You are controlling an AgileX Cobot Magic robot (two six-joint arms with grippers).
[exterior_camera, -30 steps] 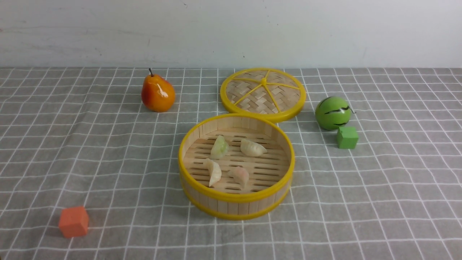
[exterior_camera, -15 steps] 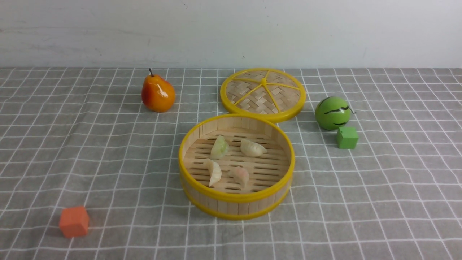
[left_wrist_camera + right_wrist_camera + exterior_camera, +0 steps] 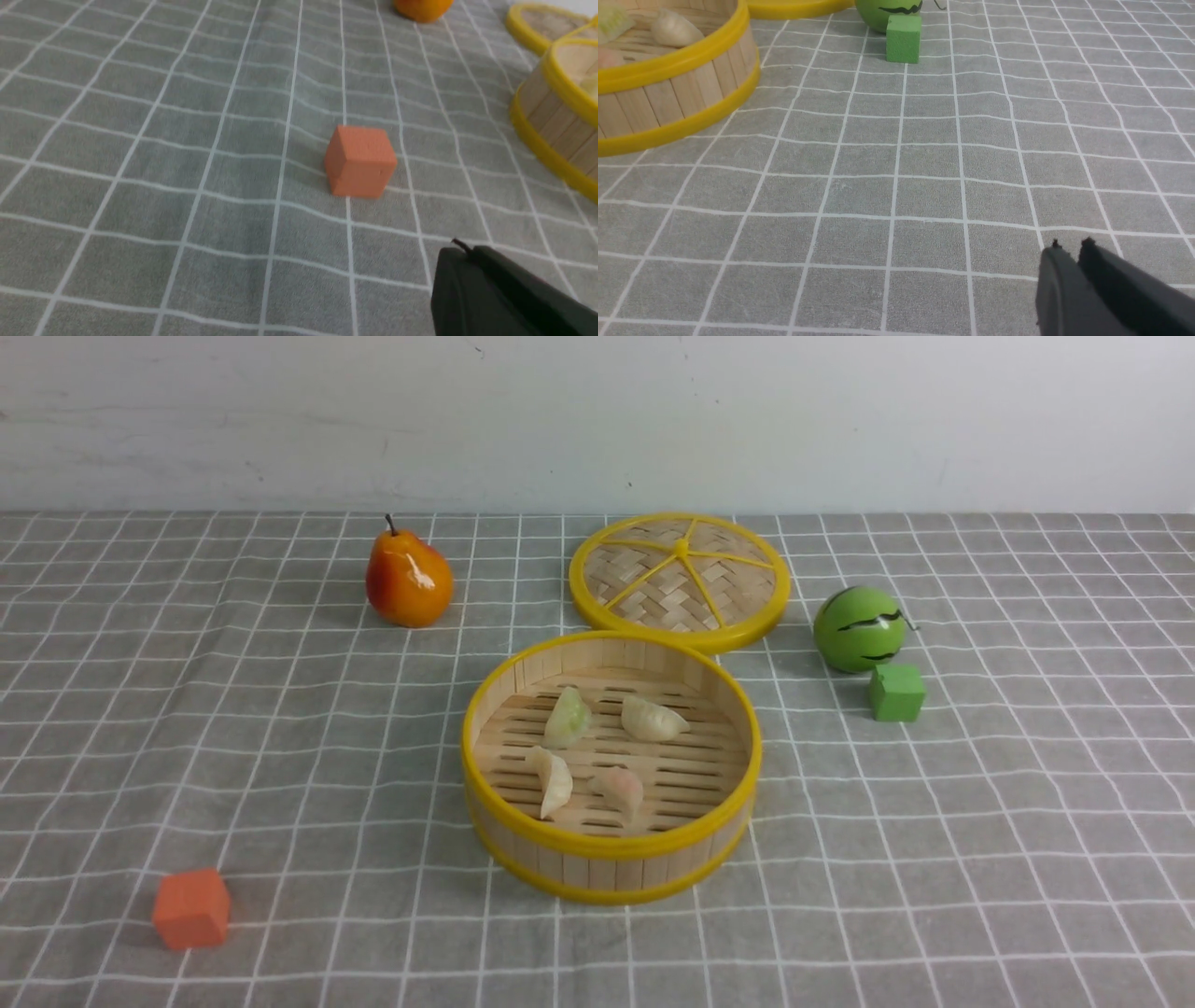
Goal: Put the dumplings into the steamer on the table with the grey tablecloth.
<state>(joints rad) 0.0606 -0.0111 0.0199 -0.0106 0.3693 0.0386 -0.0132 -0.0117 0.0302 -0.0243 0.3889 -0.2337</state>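
Dumplings (image 3: 597, 756), all four, lie inside the steamer (image 3: 611, 859) mid-table, task seemingly complete, so left gripper (image 3: 460, 252) and right gripper (image 3: 1070, 249) hover near-edge, jaws closed, empty.

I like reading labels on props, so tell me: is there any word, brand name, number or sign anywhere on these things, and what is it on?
None: no view shows any readable text.
The black squiggles on the green ball are painted stripes, not letters.
The white lines on the grey tablecloth form a plain grid.
The steamer, lid, pear and both cubes carry no markings.
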